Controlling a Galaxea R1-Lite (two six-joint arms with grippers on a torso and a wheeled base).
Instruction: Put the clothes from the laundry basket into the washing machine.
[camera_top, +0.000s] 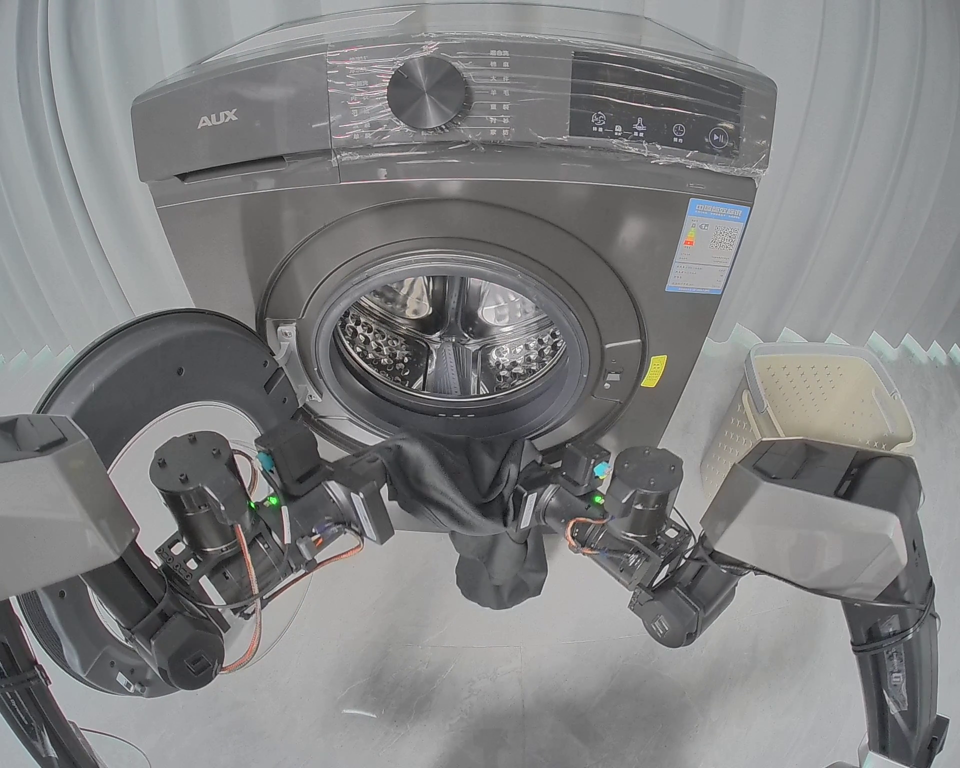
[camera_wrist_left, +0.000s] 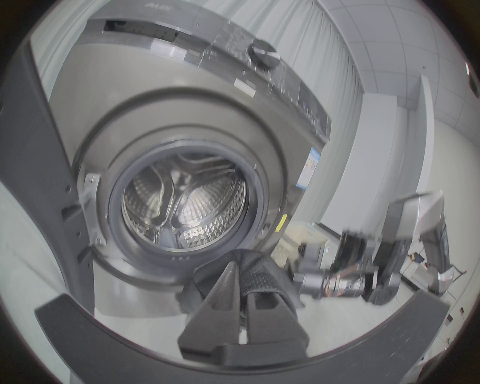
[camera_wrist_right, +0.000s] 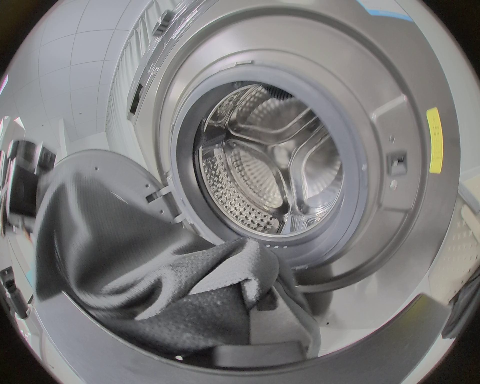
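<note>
The left gripper (camera_top: 378, 498) and right gripper (camera_top: 532, 500) were each pinched shut on opposite edges of a dark garment (camera_top: 470, 490), which hung between them just below the mouth of the drum (camera_top: 450, 340), its middle sagging floorward. It looked soft, light and floppy; edge holds would suit it, though the drooping fold could catch on the rim. The door (camera_top: 150, 370) stood open at left, the basket (camera_top: 820, 395) far right.
</note>
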